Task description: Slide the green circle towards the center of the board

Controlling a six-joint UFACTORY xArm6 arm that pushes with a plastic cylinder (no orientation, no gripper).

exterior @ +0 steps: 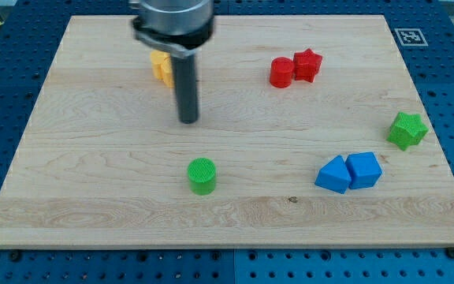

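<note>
The green circle (202,175) is a short green cylinder on the wooden board (93,197), a little below and left of the board's middle. My tip (188,121) is the lower end of the dark rod, which comes down from the arm's head at the view's top. The tip stands above the green circle in the view, slightly to its left, and apart from it by about a block's width.
A yellow block (161,68), partly hidden by the rod, lies at the upper left. A red cylinder (281,72) touches a red star (307,64) at the upper right. A green star (407,130) sits near the right edge. Two blue blocks (348,172) lie together at the lower right.
</note>
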